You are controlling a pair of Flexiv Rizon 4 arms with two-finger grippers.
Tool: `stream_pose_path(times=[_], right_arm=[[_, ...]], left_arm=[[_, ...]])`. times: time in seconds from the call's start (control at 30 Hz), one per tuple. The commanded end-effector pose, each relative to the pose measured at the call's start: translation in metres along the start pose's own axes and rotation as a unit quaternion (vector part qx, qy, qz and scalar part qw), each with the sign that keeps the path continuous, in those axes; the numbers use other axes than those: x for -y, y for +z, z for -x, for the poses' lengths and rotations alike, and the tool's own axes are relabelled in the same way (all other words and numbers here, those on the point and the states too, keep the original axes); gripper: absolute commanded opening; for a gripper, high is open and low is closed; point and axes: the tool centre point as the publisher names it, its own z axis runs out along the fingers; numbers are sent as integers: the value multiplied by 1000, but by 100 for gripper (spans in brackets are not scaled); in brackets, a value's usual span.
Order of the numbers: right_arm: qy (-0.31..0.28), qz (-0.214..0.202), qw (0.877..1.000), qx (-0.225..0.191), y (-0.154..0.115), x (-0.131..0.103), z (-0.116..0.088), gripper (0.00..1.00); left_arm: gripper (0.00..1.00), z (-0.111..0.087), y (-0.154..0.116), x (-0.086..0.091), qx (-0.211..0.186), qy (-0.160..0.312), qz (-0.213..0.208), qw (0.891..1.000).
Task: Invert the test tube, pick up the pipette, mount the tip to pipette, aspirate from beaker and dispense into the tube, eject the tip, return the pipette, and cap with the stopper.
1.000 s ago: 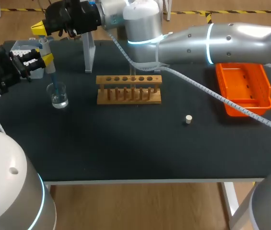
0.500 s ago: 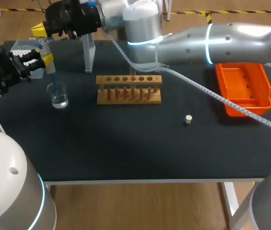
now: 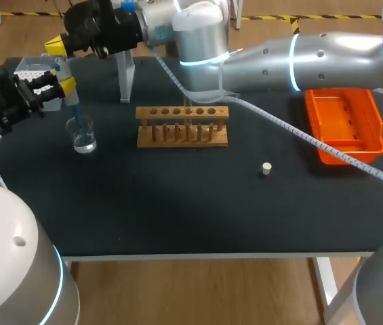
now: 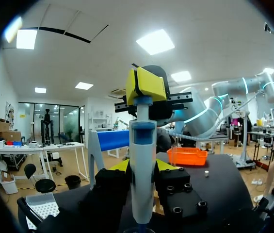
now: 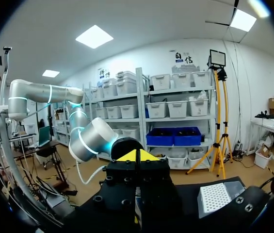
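Left gripper tight on pipette over beaker, closed right gripper atop; rack beside.

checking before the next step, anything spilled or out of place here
Nothing stands out: beaker upright under the pipette, no spill; rack level; stopper lies alone on the table, not yet used.

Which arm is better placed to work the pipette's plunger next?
Likely right. The right tool sits at the top of the pipette, over its plunger; the left tool is shut around its body, holding it upright over the beaker.
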Motion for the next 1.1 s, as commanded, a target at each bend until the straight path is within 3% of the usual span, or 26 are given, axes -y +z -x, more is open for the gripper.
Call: stream_pose_path(times=[0.03,0.57,0.9,0.97,1.0,1.03,1.1], right_arm=[[2,2,1000,-4,2,9,5,0],[10,-9,1000,-2,3,23,3,0],[-31,8,999,-1,-2,-26,-3,1],[-41,8,999,3,-6,-36,-7,46],[-44,9,999,3,-9,-40,-9,85],[-47,9,999,4,-12,-44,-11,100],[-54,9,998,9,-19,-50,-15,100]], left_arm=[[0,1,0,3,-2,0,-3,1000],[0,1,0,3,-2,0,-3,1000],[0,1,0,3,-2,0,-3,1000],[0,1,0,3,-2,0,-3,1000],[0,1,0,3,-2,0,-3,1000],[0,1,0,3,-2,0,-3,1000],[0,1,0,3,-2,0,-3,1000]])
